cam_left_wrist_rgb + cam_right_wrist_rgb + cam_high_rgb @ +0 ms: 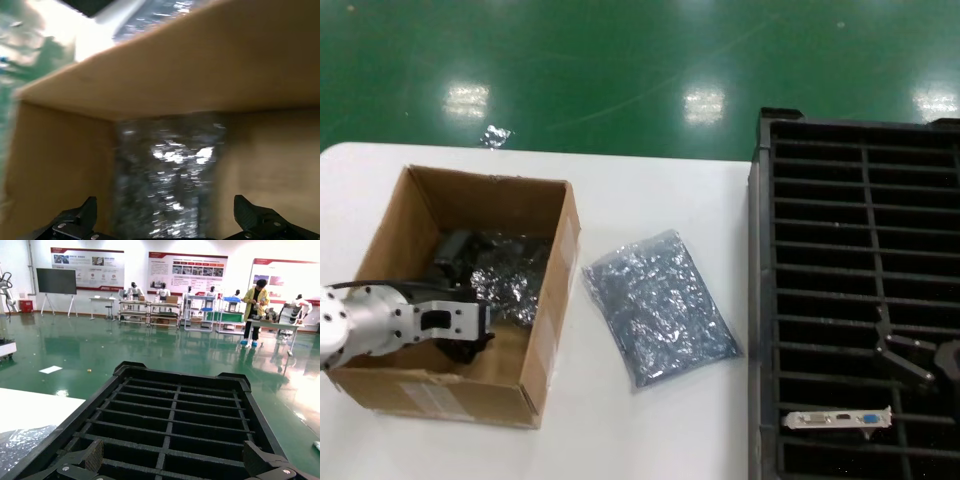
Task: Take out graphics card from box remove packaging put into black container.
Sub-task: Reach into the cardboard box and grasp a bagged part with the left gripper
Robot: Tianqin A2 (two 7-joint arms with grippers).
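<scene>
The brown cardboard box (545, 330) stands at the table's left. My left gripper (470, 338) is down inside it, open and empty, with a crinkly silver bagged card (505, 272) just ahead of it. In the left wrist view the gripper (167, 216) is spread wide on either side of that bag (170, 170), against the box wall (175, 75). A second silver bag (660, 305) lies flat on the table between box and black container (765, 300). My right gripper (902, 350) hovers open and empty over the container's slots (175, 410). A card's metal bracket (837, 418) stands in a near slot.
The white table (660, 190) carries everything; green floor lies beyond its far edge. A small scrap of foil (496, 135) lies on the floor behind the box. The flat bag's corner shows in the right wrist view (20, 445).
</scene>
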